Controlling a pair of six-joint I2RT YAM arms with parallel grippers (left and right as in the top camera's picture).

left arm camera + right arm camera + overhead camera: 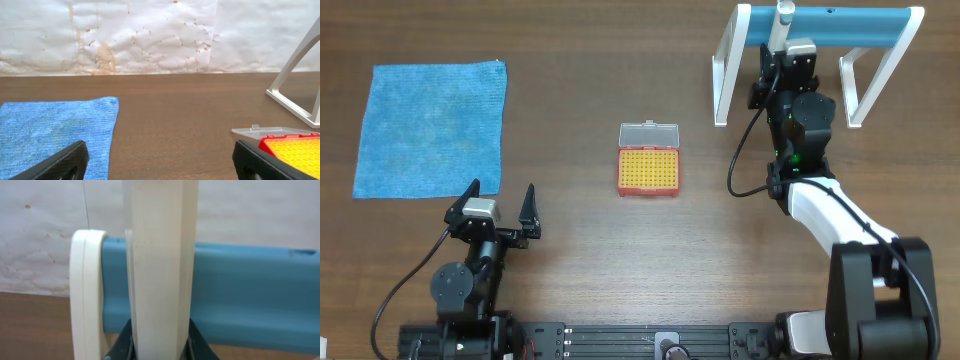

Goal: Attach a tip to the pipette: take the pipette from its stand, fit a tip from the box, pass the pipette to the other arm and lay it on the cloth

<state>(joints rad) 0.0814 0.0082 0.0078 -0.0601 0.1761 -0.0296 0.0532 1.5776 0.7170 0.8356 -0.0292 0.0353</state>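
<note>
— Where was the pipette [160, 255]?
— On its stand [840, 27], at two o'clock on the table [620, 260]; it hung upright against the blue bar, toward the bar's nine o'clock end; a white leg of the stand stood just beside it.
— And your right pincer?
— My right pincer [160, 349] was up at the stand; it had closed on the pipette's white body, one finger touching each side.
— The left one?
— My left pincer [501, 192] sat at eight o'clock, near my own base; its fingers were spread wide apart and pointed toward twelve.
— What else lay on the table?
— The box [648, 172] sat at the middle, its clear lid thrown back toward twelve, yellow tips in rows inside a red frame; the cloth [430, 130] lay flat at ten o'clock, well apart from the box; my left pincer was near the cloth's five o'clock corner, not touching it.
</note>
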